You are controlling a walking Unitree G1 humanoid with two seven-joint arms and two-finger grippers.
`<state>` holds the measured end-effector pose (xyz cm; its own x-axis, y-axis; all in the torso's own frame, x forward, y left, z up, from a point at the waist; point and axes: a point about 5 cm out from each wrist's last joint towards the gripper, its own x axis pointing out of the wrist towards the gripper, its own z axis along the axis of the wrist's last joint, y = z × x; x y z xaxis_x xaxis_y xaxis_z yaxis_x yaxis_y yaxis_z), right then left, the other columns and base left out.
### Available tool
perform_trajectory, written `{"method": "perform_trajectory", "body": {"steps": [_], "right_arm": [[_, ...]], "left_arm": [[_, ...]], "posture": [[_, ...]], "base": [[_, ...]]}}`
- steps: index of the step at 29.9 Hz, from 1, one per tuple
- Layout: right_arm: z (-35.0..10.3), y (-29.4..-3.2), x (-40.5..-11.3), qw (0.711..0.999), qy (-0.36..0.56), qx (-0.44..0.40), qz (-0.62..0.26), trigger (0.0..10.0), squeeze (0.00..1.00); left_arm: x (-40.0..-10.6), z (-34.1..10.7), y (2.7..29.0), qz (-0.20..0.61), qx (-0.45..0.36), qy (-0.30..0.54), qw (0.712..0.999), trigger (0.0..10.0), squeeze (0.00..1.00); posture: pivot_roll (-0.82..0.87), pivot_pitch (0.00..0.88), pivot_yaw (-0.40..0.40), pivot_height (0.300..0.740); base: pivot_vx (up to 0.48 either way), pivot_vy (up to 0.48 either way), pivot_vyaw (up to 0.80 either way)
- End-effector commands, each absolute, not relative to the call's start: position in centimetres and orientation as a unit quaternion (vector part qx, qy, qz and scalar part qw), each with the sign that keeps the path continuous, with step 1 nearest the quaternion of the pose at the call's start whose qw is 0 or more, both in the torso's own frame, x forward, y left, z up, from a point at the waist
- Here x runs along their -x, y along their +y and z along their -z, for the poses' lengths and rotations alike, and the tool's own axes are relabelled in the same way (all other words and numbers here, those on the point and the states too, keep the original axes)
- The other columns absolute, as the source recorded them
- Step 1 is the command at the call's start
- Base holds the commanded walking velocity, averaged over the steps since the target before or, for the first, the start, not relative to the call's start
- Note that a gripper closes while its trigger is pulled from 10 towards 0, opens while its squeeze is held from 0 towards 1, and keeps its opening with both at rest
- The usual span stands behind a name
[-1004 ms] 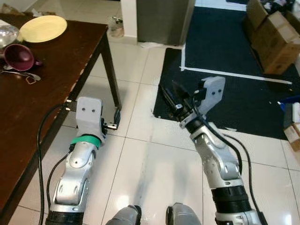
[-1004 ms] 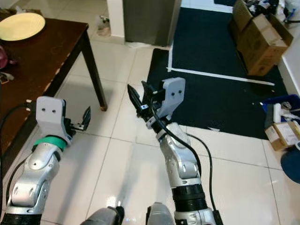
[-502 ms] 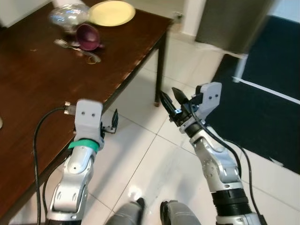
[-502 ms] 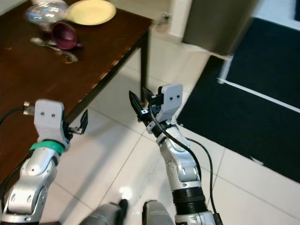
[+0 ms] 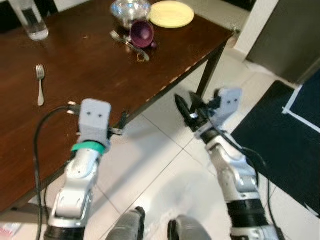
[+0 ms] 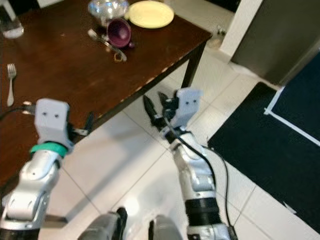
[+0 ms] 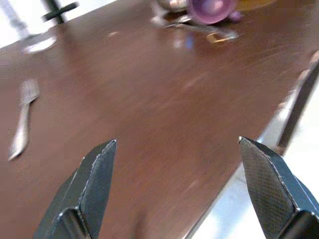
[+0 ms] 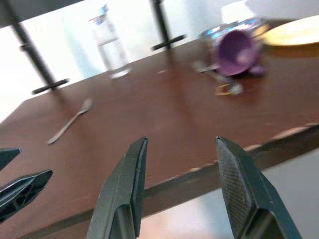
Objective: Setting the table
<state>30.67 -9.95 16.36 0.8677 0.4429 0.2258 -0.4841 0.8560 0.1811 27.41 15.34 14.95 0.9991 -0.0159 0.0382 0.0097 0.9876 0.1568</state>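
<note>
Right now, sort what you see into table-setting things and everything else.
For the job: yellow plate, purple cup lying on its side, metal bowl, fork, cutlery beside the cup, water bottle.

Just lying about: dark rug, grey cabinet.

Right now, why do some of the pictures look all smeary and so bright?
Left wrist view: the fork and the purple cup are smeared with blur. Right wrist view: white light behind the bottle washes out the background, and the table looks soft. Eye views: slightly blurred, with glare on the floor tiles.
</note>
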Motion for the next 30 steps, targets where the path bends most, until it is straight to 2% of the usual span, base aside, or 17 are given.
{"method": "perform_trajectory", "body": {"steps": [1,17,30], "right_arm": [[-15.8,-10.3,-30.6,0.962,-0.077,-0.114,-0.236,10.0,0.00],[-16.0,-10.9,-30.9,0.965,-0.082,-0.110,-0.224,10.0,0.00],[-16.6,-11.9,-31.3,0.970,-0.096,-0.119,-0.190,10.0,0.00]], "left_arm": [[-27.4,-14.5,15.2,0.008,-0.082,-0.011,0.997,10.0,0.00],[-28.0,-14.8,15.4,0.002,-0.085,-0.019,0.996,10.0,0.00],[-29.9,-16.1,16.1,-0.024,-0.095,-0.043,0.994,10.0,0.00]], "posture": [[-0.07,0.058,0.028,0.740],[-0.07,0.053,0.030,0.740],[-0.08,0.059,0.034,0.740]], "base": [[0.000,0.000,0.78],[0.000,0.000,0.78],[0.455,0.000,0.00]]}}
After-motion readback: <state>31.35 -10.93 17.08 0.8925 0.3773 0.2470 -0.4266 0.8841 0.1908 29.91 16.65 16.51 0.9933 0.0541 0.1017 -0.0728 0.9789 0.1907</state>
